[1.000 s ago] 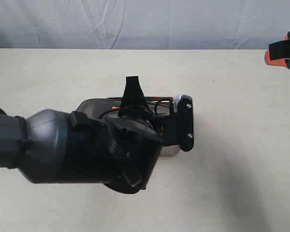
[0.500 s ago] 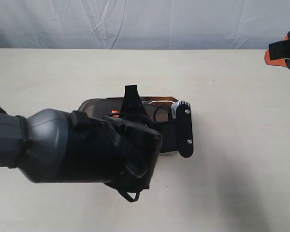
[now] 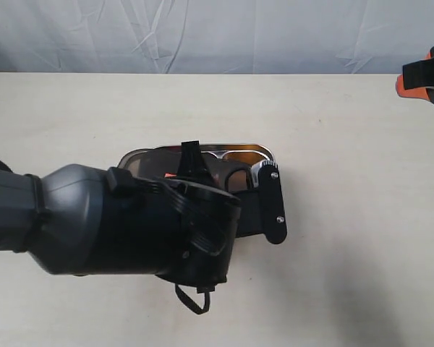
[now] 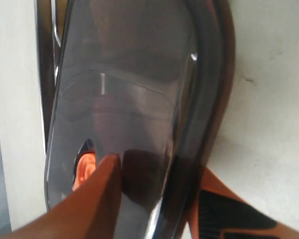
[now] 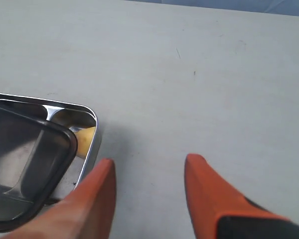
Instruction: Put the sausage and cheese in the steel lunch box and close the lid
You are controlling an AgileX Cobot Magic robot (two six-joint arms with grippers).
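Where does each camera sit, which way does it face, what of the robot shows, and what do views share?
Exterior: off the arms, looking down across the table to the backdrop; left arm fills the foreground.
Left wrist: on the left arm, close over the lid; two orange fingers show.
Right wrist: on the right arm, facing the table, the steel lunch box corner and the cheese; open jaws show.
Shared: all three see the lid and steel lunch box.

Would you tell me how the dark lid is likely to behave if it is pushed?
The lid looks like rigid moulded plastic, so it would probably slide as one stiff piece. Its glossy surface may be slippery. It lies askew, leaving the steel lunch box partly uncovered, so a push might shift it.
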